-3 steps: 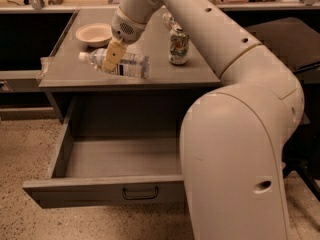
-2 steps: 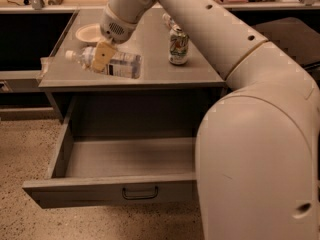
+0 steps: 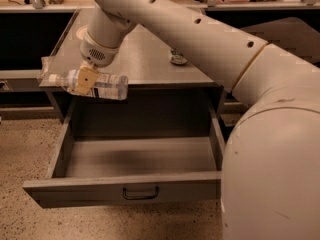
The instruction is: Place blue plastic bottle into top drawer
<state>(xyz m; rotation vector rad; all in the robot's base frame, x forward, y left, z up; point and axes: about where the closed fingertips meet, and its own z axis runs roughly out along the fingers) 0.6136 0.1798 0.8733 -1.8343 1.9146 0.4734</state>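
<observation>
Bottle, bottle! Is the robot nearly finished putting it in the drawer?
About halfway. Done: the drawer is pulled open and the bottle is grabbed. In hand: the pincer is shut on the bottle, holding it sideways at the table's front edge, above the drawer's back left part. Left: lower it in and let go, because the bottle isn't inside yet.

Light: warm, dimmish, from above.
Shadows: black under grey metal table [image 3: 150, 59]; soft patch in open grey metal drawer [image 3: 140, 156].
Gripper: two-finger gripper [image 3: 85, 80], top-lit at the table's front-left edge, clasping clear pale-labelled plastic bottle [image 3: 111, 86].
</observation>
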